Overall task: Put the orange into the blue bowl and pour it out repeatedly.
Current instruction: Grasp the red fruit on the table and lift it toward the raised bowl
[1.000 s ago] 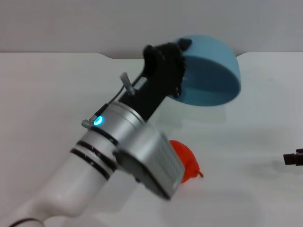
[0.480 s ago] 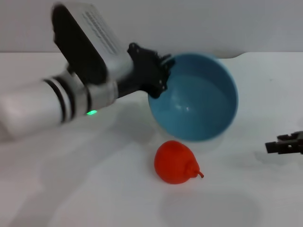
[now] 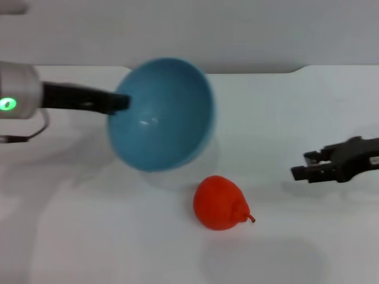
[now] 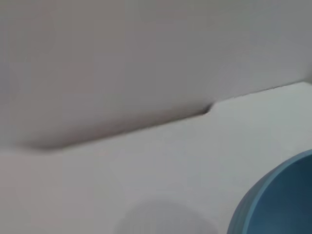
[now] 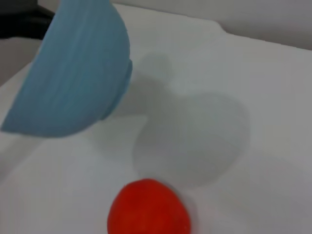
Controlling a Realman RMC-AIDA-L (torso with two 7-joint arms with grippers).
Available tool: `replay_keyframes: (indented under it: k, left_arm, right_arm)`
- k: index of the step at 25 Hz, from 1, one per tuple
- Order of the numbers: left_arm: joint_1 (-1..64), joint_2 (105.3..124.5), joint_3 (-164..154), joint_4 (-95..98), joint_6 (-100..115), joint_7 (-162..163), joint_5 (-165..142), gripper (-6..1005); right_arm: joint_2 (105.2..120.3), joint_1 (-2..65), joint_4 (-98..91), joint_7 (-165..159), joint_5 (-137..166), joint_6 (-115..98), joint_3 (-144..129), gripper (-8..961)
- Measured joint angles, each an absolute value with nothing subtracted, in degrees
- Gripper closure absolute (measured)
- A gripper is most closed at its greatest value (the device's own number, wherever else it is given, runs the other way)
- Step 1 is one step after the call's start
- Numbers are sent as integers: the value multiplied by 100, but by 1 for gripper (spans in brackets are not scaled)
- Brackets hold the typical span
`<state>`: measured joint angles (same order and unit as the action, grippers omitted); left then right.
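- The white surface [image 3: 308, 248] fills most of the head view, and a grey wall stands behind it.
- The blue bowl [image 3: 160, 112] is the next biggest thing. It is up in the air, tipped on its side, with its open mouth turned toward the head camera. Nothing is inside it. Its shadow falls on the surface under it.
- The left arm reaches in from the left side. Its dark left pincer [image 3: 115, 102] is clamped on the bowl's left rim and holds the bowl up.
- In the left wrist view, only an edge of the bowl shows in one corner, with the surface and wall behind.
- The right pincer [image 3: 301, 165] hangs at the right side, low over the surface. Its fingers are spread a little apart with nothing between them. It is well apart from the bowl and from the fruit.
- The orange [image 3: 220, 202] lies on the surface, near the front. It sits just below the bowl and a little to the right, not touching it. Its small stem nub points to the right. The right pincer is off to its right and a bit farther back.
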<state>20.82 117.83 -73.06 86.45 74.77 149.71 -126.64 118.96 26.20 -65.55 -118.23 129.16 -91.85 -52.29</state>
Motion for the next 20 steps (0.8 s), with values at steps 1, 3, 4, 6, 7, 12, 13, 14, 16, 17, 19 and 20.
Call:
replay_keyframes:
  k: [1, 3, 4, 6, 7, 12, 13, 14, 16, 17, 19, 20]
  left_arm:
    - [2095, 11782, -7150, 8655, 7657, 15143, -12766, 1001]
    - [2056, 11781, -7008, 8667, 7809, 15315, -12872, 1001]
    - [2017, 11782, -7000, 8669, 7838, 15346, -12892, 1001]
    - [1938, 11782, -7015, 8674, 7851, 15353, -12920, 1001]
    - [1911, 11784, -7018, 8678, 7864, 15355, -12929, 1001]
    - [1892, 11786, -7006, 8705, 7965, 15373, -12960, 1001]
    - [1892, 11782, -7000, 8732, 7971, 15376, -12961, 1001]
    - [1892, 11782, -7000, 8732, 7971, 15376, -12961, 1001]
    - [1896, 11781, -6996, 8748, 7973, 15379, -12960, 1000]
    - [1898, 11780, -6995, 8749, 7975, 15380, -12961, 1000]
    - [1909, 11779, -6990, 8752, 7979, 15379, -12960, 1000]
    - [1909, 11779, -6990, 8752, 7979, 15379, -12960, 1000]
  right_arm:
    - [11896, 2619, -6547, -11806, 12851, -9096, -5352, 400]
    - [11895, 2625, -6491, -11789, 12680, -8926, -5623, 399]
    - [11893, 2640, -6454, -11774, 12578, -8845, -5778, 399]
    - [11889, 2672, -6397, -11690, 12372, -8726, -6098, 399]
    - [11889, 2689, -6382, -11608, 12262, -8668, -6273, 398]
    - [11892, 2813, -6269, -11355, 11807, -8280, -7407, 397]
    - [11892, 2941, -6111, -11363, 11783, -8053, -7763, 397]
    - [11892, 2941, -6111, -11363, 11783, -8053, -7763, 397]
    - [11891, 3078, -5904, -11393, 11783, -7850, -7994, 397]
    - [11892, 3148, -5777, -11400, 11783, -7784, -8105, 397]
    - [11893, 3266, -5573, -11434, 11792, -7672, -8326, 396]
    - [11893, 3319, -5486, -11505, 11850, -7594, -8463, 396]
